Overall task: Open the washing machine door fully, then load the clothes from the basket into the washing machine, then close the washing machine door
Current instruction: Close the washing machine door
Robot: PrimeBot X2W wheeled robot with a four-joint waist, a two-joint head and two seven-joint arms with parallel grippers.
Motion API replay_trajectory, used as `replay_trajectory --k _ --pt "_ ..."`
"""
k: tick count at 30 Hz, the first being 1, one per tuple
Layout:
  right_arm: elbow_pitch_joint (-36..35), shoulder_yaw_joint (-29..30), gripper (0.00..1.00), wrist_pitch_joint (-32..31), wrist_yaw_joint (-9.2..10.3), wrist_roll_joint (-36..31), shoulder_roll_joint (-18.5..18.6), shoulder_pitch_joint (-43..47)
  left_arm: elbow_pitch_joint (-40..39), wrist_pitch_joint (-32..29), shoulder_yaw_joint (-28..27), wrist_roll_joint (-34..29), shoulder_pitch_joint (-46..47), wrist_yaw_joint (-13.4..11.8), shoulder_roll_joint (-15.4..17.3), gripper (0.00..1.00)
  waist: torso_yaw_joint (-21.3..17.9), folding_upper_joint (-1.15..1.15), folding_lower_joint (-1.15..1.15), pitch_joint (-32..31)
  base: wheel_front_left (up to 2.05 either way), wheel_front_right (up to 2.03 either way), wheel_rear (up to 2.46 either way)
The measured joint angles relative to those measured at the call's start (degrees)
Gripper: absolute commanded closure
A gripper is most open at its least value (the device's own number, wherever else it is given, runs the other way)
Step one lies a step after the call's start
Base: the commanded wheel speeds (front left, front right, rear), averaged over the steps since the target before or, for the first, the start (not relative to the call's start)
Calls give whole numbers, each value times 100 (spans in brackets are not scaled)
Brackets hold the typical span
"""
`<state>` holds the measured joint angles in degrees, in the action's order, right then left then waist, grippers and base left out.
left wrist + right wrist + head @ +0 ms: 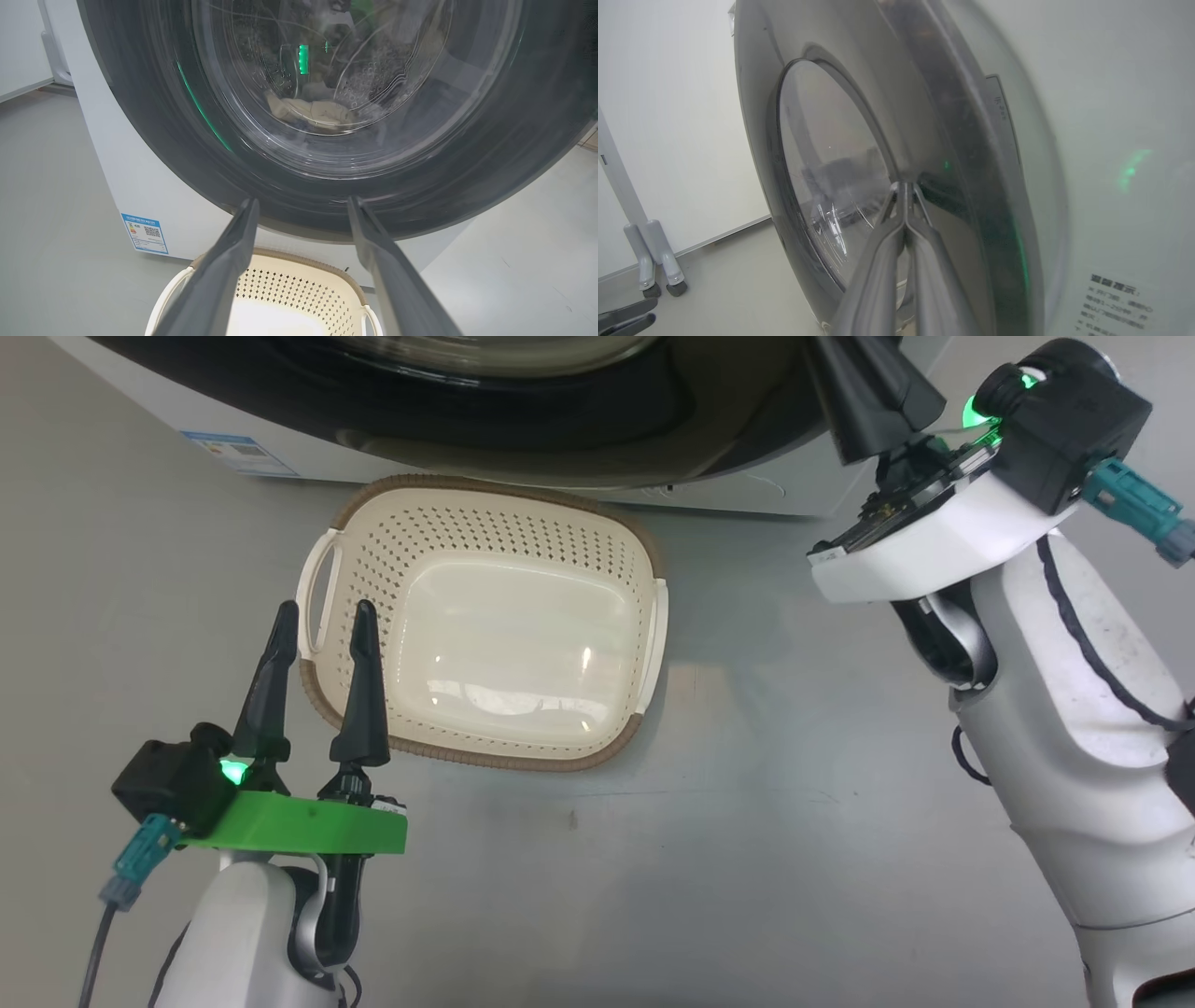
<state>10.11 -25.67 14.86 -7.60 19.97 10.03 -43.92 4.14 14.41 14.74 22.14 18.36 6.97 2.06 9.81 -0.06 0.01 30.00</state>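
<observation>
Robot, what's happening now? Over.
Left gripper open above empty cream perforated basket. Right gripper shut, tips at glossy black round door. Cream clothes inside steel drum.

head: looks down on basket (pixel 485 532) | left wrist: close, facing door (pixel 299 196), basket shared | right wrist: door edge-on

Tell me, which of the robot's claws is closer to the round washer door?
Right. The right gripper, fingers together, has its tips at the dark rim of the washing machine door. The left gripper hangs open farther back, over the left edge of the basket.
</observation>
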Motion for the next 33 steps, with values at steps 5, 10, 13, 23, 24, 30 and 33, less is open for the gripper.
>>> replay_trajectory --k 5,10,13,23,24,30,33 --pt "166 112 100 1 0 -86 165 -193 12 0 143 7 77 0 -7 0 116 0 0 75 0 0 0" --pt "381 382 100 1 -11 -185 212 -361 9 1 176 9 204 0 -13 0 254 0 -1 126 0 0 0" --pt "468 466 100 3 -54 -202 163 -397 18 1 137 9 242 0 -14 0 299 0 -1 132 0 0 0" --pt "713 338 100 2 -42 -241 133 -443 312 25 54 146 242 0 -20 0 239 0 -1 -50 0 0 0" --pt "713 341 76 2 -41 -238 124 -440 332 25 56 157 242 0 -20 0 222 0 -1 -78 0 0 0" --pt "619 474 0 2 -34 -238 104 -261 407 25 -5 162 233 0 -20 0 103 0 -1 -264 0 0 0" --pt "494 520 0 2 2 -238 78 -123 476 25 -22 162 225 0 -20 0 31 0 -1 -373 0 0 0"
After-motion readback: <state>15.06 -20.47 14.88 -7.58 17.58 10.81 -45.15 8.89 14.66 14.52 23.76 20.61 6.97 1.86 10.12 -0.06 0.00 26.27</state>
